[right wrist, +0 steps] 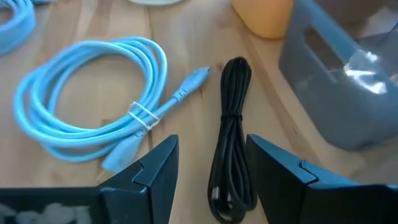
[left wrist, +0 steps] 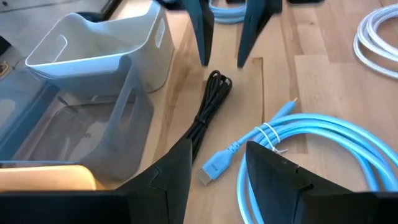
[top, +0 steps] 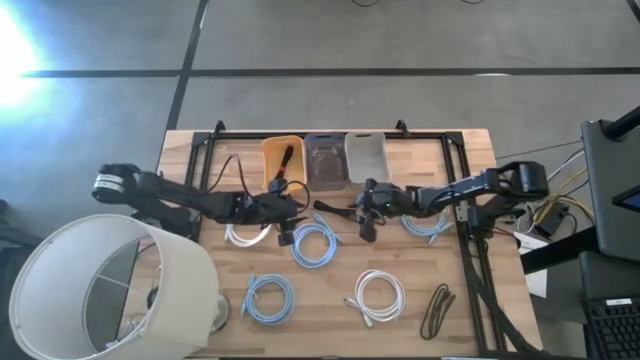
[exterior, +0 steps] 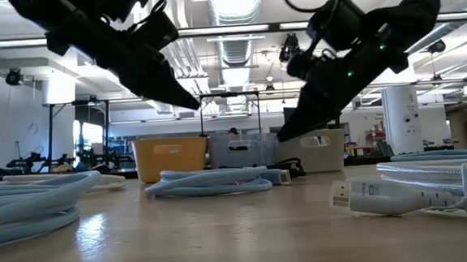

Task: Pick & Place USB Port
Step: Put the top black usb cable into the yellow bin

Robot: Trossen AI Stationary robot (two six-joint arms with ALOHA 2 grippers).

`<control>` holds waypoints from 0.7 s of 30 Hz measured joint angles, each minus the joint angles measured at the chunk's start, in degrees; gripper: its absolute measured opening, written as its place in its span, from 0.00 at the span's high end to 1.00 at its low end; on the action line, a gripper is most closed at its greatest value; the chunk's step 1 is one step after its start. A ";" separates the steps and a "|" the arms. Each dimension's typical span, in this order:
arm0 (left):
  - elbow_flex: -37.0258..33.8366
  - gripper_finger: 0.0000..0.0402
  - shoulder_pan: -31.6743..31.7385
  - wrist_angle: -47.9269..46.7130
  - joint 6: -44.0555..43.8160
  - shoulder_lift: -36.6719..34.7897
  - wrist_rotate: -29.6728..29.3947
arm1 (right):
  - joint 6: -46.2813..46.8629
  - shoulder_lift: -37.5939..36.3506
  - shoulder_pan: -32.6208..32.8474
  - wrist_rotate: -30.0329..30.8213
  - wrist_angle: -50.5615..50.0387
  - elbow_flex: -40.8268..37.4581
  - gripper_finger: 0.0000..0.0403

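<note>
Item one: my left pincer [top: 296, 208], reaching toward the middle of the bench [top: 470, 320], fingers parted with nothing between them. It hangs above the bench, near the yellow bin [top: 283, 160].

Item two: my right pincer [top: 352, 211], coming in from the opposite side, fingers likewise spread and empty, tips pointing at my left pincer.

Item three: the black USB cable [right wrist: 232, 140], a bundled length lying flat on the wood between my two pincers, just in front of the clear bin [top: 324, 160]. It touches neither pincer.

Item four: a coiled light-blue cable [top: 316, 244] beside the black one, toward the bench's middle, tied with a white band.

Item five: three bins in a row along the far edge: yellow, clear, and a white bin [top: 365, 156].

Item six: other cables. A second blue coil [top: 269, 298] and a white coil [top: 378, 297] near the front edge; a dark cable [top: 437, 310] toward the front right corner; another blue coil [top: 428, 224] under my right arm; a white cable [top: 246, 235] under my left.

Item seven: a white lampshade [top: 105, 290] over the front left corner.
</note>
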 joint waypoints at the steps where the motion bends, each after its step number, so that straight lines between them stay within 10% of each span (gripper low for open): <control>1: -0.63 0.61 0.00 1.06 0.00 -0.02 0.02 | 0.01 1.34 -0.05 0.00 -0.09 0.69 0.54; 21: -1.68 0.61 0.02 2.49 1.18 -0.07 0.02 | 0.69 9.19 -0.27 6.16 -10.28 8.30 0.54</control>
